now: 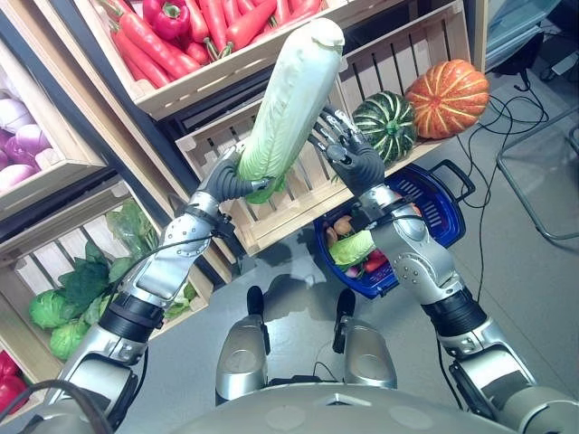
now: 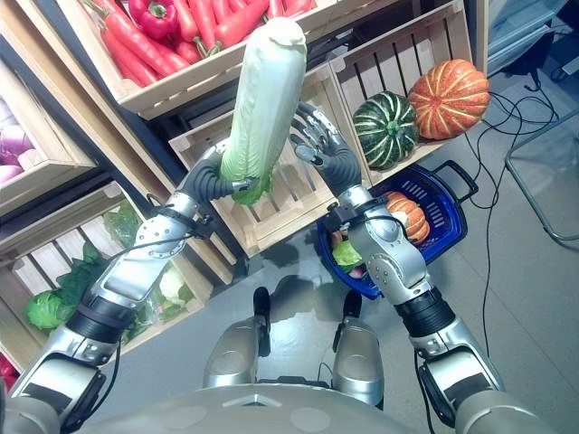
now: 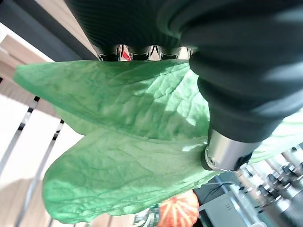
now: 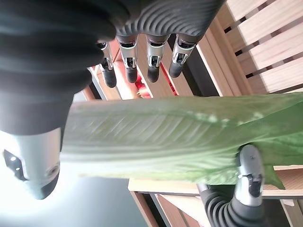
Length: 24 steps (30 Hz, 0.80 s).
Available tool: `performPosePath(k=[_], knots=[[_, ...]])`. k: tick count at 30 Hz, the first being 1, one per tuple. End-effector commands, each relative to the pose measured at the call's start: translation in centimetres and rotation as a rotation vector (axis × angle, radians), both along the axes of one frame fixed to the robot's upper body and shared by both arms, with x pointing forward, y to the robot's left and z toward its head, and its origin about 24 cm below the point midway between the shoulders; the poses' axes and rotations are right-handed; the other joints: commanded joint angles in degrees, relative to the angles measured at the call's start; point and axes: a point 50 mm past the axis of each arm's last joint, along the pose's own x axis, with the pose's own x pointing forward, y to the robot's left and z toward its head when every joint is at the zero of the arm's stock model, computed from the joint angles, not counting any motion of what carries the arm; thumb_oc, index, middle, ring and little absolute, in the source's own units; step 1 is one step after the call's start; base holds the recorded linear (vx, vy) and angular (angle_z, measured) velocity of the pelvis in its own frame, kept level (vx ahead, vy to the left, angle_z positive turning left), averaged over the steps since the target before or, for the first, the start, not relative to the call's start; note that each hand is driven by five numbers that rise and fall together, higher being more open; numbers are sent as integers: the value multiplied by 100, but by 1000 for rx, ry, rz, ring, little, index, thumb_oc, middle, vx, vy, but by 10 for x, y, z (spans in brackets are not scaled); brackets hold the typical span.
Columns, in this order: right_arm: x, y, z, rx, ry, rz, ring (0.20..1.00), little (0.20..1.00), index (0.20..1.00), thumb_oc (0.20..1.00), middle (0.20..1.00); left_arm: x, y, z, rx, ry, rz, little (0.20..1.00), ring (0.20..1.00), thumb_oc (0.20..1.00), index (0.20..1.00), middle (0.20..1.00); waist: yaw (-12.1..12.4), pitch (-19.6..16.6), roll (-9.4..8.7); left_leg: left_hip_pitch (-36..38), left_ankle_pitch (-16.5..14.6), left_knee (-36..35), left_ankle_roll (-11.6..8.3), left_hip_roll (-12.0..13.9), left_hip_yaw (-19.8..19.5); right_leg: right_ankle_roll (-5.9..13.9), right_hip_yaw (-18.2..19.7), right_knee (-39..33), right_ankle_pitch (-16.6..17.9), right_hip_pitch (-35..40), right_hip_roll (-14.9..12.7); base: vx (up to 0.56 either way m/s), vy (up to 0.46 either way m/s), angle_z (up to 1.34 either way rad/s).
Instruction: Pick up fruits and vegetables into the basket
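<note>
The left hand (image 1: 237,179) is clenched round the leafy green end of a long napa cabbage (image 1: 291,95), holding it raised and tilted in front of the wooden crates, its pale end pointing up and away. The right hand (image 1: 348,149) hovers just beside the cabbage's middle with its fingers spread and relaxed, holding nothing; in its wrist view the fingertips (image 4: 150,73) stand clear of the leaf surface.

The cabbage looks long and top-heavy for a grip at one end, so it will probably lever against the left hand's hold. Its outer leaves seem soft and loose, likely to crush or slide under pressure, while the pale ribbed stretch should be firmer. A second hold there, near the middle, would steady it best.

The blue basket (image 1: 438,201) sits low on the floor to the right, beneath the right forearm, already carrying a small orange pumpkin (image 2: 404,212) and some greens. Room inside looks tight for something this long; it would likely have to lie across the top.

The empty slatted crate (image 1: 298,194) stands close behind the cabbage, and the shelf edge of the crate of red peppers and carrots (image 1: 194,36) is near its upper end. The striped green squash (image 1: 385,124) and the orange pumpkin (image 1: 447,97) sit in the crate on the far right. Open space lies toward the robot and down to the right.
</note>
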Motion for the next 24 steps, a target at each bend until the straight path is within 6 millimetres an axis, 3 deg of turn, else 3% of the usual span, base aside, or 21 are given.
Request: performPosePath(k=[1, 10, 24], knots=[[-15, 18, 45, 72, -196, 101, 1000, 1000, 1000, 1000, 1000, -1, 3, 35, 57, -226, 1, 200, 200, 200, 200, 200, -45, -40, -322, 154, -532, 550, -2, 42, 100, 482, 355, -222, 155, 451, -506, 0, 0, 0], [-11, 19, 48, 153, -165, 30, 1000, 1000, 1000, 1000, 1000, -6, -9, 47, 234, -452, 18, 200, 200, 200, 200, 200, -21, 7, -347, 138, -524, 522, -15, 48, 93, 493, 324, -233, 177, 431, -516, 0, 0, 0], [-10, 21, 48, 253, -115, 35, 1000, 1000, 1000, 1000, 1000, -12, -25, 38, 435, -590, -19, 200, 200, 200, 200, 200, 4, 51, -386, 139, -518, 502, -25, 65, 131, 515, 278, -256, 233, 419, -530, 0, 0, 0]])
